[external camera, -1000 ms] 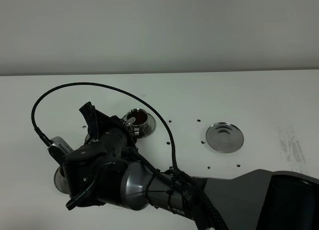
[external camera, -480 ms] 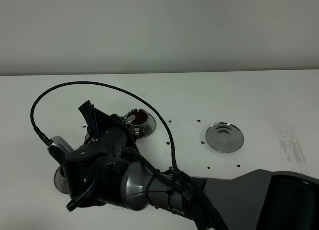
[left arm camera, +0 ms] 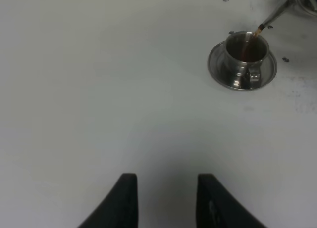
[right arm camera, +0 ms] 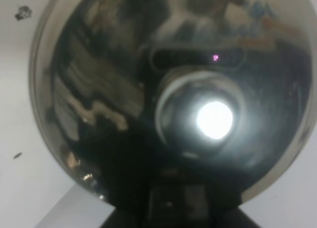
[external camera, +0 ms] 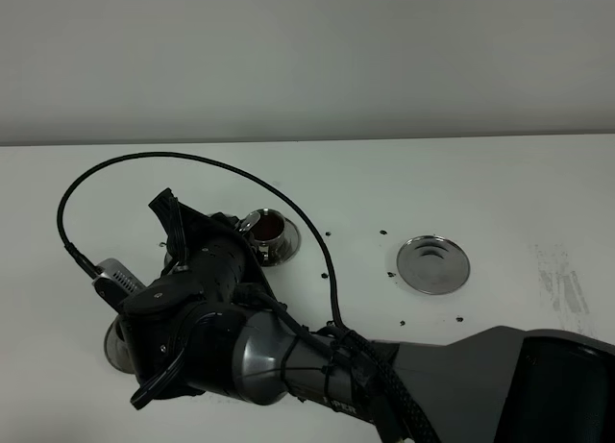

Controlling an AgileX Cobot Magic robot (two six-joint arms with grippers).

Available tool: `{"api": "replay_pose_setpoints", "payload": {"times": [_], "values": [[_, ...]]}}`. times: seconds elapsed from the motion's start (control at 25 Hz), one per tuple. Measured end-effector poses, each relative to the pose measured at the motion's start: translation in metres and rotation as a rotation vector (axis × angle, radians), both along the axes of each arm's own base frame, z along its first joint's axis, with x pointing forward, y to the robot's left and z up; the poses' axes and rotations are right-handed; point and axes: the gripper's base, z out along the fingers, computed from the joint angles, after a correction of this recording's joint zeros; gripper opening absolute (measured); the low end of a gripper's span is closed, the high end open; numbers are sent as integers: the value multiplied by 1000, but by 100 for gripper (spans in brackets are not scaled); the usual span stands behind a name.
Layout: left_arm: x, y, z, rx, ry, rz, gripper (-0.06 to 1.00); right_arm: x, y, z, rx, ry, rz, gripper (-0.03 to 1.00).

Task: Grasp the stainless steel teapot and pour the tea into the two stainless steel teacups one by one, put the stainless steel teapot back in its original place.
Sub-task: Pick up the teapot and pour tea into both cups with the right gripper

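The right arm had reached well across to the left side of the table [external camera: 500, 193], and the stainless steel teapot [right arm camera: 173, 104] filled its wrist camera, the knobbed lid glaring back; the right gripper's fingers were closed as tight as they go, and from how the pot hung in front of them I judged they had it by the handle, though the contact itself was hidden. The pour was under way: a thin stream of tea [left arm camera: 252, 37] ran from the spout tip into the near teacup [left arm camera: 246, 52] on its saucer. The far teacup [external camera: 266, 232] already held dark tea, so this looked like the second fill. The left gripper [left arm camera: 166, 201] hovered idle over bare table, fingers apart, holding nothing. The teapot's saucer [external camera: 434, 263] sat well apart to the right. Next would come righting the pot before the cup brimmed, then carrying it over there.
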Motion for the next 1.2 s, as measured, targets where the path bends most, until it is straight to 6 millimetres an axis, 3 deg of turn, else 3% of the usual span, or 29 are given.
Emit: {"api": "replay_pose_setpoints", "payload": {"times": [1.2], "values": [[0,0,0,-1,0,1,31,0,0,0,-18,0,10,17]]}}
